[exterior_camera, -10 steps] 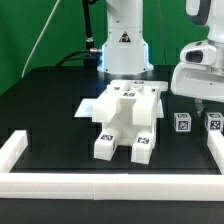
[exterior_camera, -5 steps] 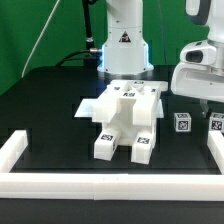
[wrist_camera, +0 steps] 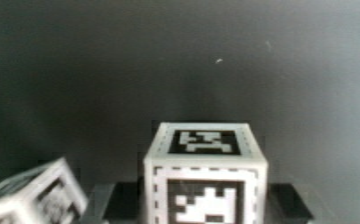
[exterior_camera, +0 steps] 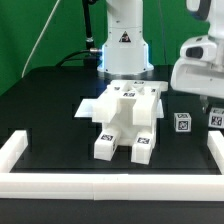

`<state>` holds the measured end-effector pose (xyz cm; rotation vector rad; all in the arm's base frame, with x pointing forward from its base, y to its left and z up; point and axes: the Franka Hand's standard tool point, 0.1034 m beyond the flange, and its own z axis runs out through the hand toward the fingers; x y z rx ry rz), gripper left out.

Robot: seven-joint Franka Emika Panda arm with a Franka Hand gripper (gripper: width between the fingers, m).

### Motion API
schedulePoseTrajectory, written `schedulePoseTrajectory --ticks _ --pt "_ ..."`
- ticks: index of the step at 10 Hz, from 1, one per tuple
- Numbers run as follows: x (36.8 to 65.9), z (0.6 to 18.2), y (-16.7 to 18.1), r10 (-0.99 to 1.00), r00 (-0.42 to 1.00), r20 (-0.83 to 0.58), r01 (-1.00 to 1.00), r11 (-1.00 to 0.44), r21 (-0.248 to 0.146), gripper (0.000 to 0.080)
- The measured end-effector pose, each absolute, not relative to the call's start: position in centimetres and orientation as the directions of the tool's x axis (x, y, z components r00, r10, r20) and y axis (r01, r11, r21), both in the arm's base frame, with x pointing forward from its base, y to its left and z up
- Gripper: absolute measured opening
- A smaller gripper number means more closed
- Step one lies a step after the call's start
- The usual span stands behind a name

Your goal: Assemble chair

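The chair's chunky white pieces (exterior_camera: 125, 118) lie grouped at the table's middle, a slab with two pegged blocks toward the front, each with square tags. Two small tagged white blocks stand at the exterior view's right: one free (exterior_camera: 183, 122), the other (exterior_camera: 215, 118) under my gripper (exterior_camera: 212, 108). In the wrist view my gripper (wrist_camera: 207, 203) has its dark fingers (wrist_camera: 120, 200) against both sides of that block (wrist_camera: 207, 150), shut on it. The free block shows at the wrist frame's edge (wrist_camera: 31, 195).
Long thin white border rails run along the exterior view's left (exterior_camera: 14, 150), front (exterior_camera: 110, 184) and right (exterior_camera: 215, 152) of the black table. The arm's base (exterior_camera: 122, 45) stands behind the chair pieces. A green backdrop hangs at the back.
My gripper has risen a little at the exterior view's right, and the block between its fingers sits slightly higher. The chair pieces and the free block have not moved.
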<state>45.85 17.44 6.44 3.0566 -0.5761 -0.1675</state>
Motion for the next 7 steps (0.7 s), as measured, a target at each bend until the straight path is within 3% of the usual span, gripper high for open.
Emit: schedulePoseTrajectory --ticks 2,4,7 --pt "47.1 11.5 15.2 -0.315 0.943 -0.110 -0.317 -0.949 0.001 0.0282" --pt "48.3 14.8 13.7 -0.313 0.944 -0.108 -0.315 -0.949 -0.007 0.0282" --pt "48.7 15.0 13.9 -0.322 0.940 -0.111 -0.325 -0.946 -0.005 0.0282"
